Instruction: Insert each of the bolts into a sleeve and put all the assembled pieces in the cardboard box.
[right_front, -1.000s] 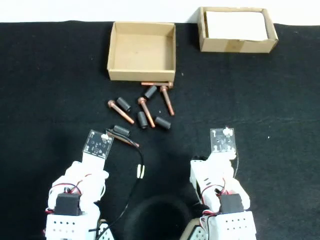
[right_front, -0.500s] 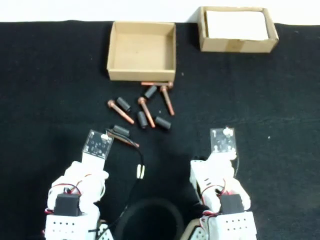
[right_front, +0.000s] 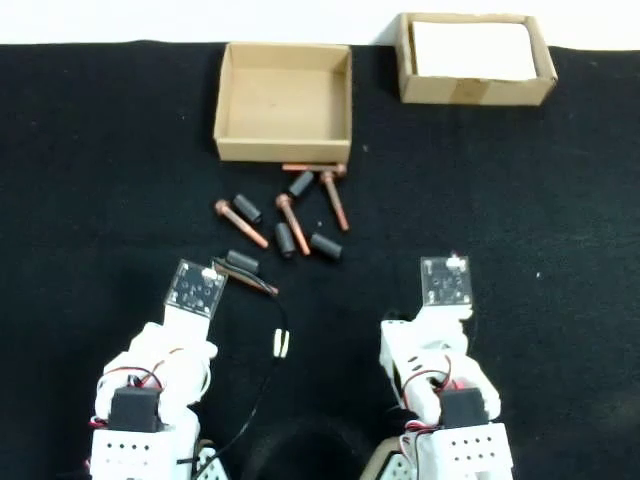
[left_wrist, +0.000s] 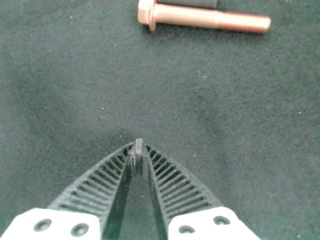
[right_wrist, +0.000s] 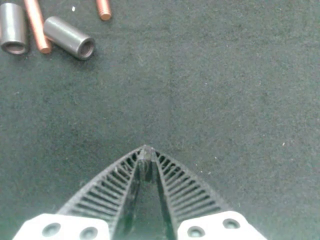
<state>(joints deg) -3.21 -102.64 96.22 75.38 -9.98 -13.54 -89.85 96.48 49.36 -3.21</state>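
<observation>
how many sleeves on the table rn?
5 sleeves: one near the cardboard box, one beside the leftmost bolt, two side by side lower down, one nearest the left arm. None seem hidden.

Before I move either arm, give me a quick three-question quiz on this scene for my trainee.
1. True or false: the box next to the bolts is empty.
2. Both arms' jaws are: A) open; B) shut and empty; C) shut on a bolt.
3. Fill in: a whole bolt, head to tip, shows in the ___ wrist view.

Key: 1 true; 2 B; 3 left.
</observation>
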